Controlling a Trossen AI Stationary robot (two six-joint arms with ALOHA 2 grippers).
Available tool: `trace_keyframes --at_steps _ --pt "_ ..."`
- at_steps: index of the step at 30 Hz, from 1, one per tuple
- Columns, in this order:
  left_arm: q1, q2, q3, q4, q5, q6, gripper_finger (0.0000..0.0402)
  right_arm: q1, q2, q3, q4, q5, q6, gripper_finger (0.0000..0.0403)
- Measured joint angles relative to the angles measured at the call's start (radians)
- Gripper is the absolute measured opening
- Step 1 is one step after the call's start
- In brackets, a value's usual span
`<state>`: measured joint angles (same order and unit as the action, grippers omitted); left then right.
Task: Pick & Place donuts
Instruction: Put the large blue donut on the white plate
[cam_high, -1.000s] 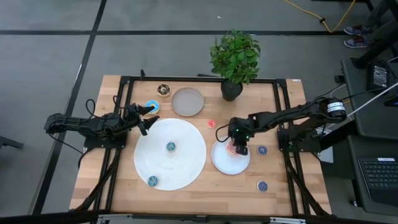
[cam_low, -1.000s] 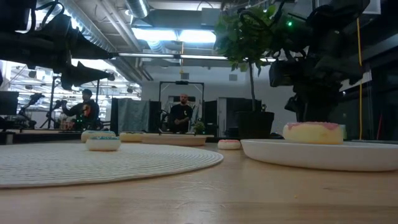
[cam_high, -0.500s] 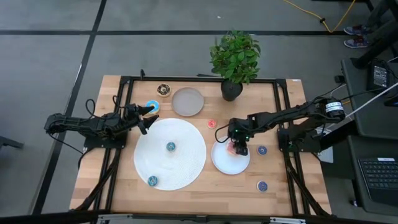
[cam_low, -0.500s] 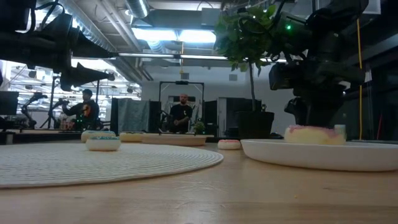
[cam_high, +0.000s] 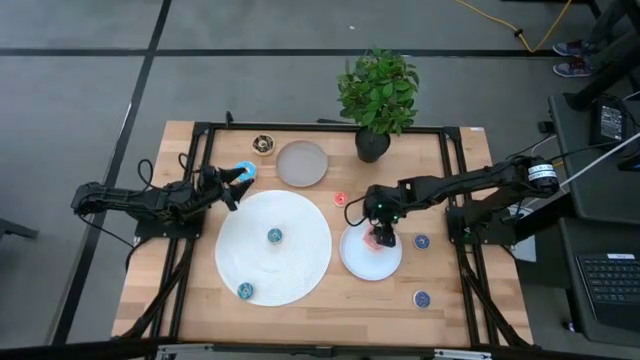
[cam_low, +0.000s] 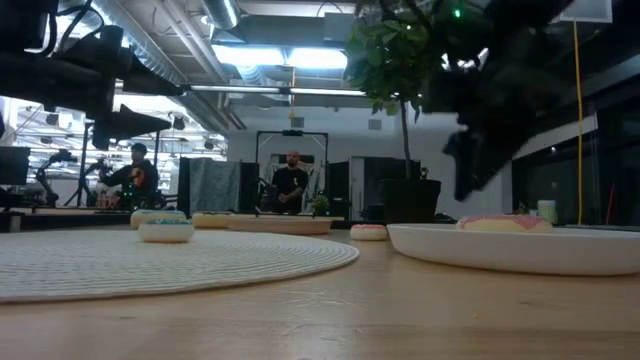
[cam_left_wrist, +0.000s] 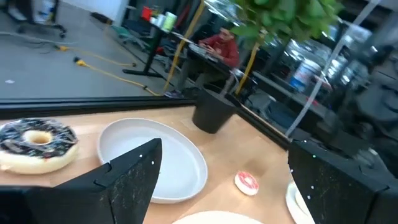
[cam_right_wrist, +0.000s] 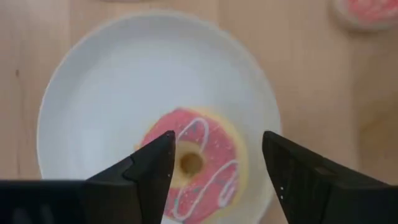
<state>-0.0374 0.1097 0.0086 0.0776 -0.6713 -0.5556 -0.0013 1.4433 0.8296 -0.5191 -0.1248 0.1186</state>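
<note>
A pink-iced donut (cam_right_wrist: 196, 165) lies flat on the small white plate (cam_high: 358, 262), right of the table's middle. My right gripper (cam_right_wrist: 217, 142) hovers open just above it, one finger on either side, touching nothing. At the left, my left gripper (cam_high: 231, 187) stands open beside a blue-iced donut (cam_high: 245, 170) that rests on the wood. Its wrist view shows a chocolate donut (cam_left_wrist: 37, 144) lying on the wood beside the grey plate (cam_left_wrist: 155, 158), and a small red-pink donut (cam_left_wrist: 247, 182).
A large white disc (cam_high: 290, 262) carries two small teal donuts (cam_high: 274, 236). Two dark blue donuts (cam_high: 421, 241) lie on the wood to the right of the white plate. A potted plant (cam_high: 378, 95) stands at the far edge. People show in the room beyond.
My right gripper has opened and let go of the pink donut, then risen. The donut, held a little above the white plate before, now lies flat on it.
</note>
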Motion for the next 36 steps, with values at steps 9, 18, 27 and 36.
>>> trace_keyframes --at_steps 9,18,27,36 --pt "0.0 0.0 0.0 -0.004 -0.094 -0.129 0.0336 -0.001 0.0 0.05 0.004 0.119 0.032 0.0242" --pt "0.0 0.058 0.162 -0.312 -0.096 -0.157 0.0336 -0.002 0.0 0.05 0.057 0.194 0.115 0.0242" --pt "0.053 0.193 0.354 -0.653 -0.084 -0.338 0.0336 -0.003 0.0 0.05 0.14 0.242 0.185 0.0242" --pt "0.234 0.398 0.427 -0.868 0.239 -0.498 0.0336 -0.008 0.0 0.049 0.254 0.288 0.196 0.0242"
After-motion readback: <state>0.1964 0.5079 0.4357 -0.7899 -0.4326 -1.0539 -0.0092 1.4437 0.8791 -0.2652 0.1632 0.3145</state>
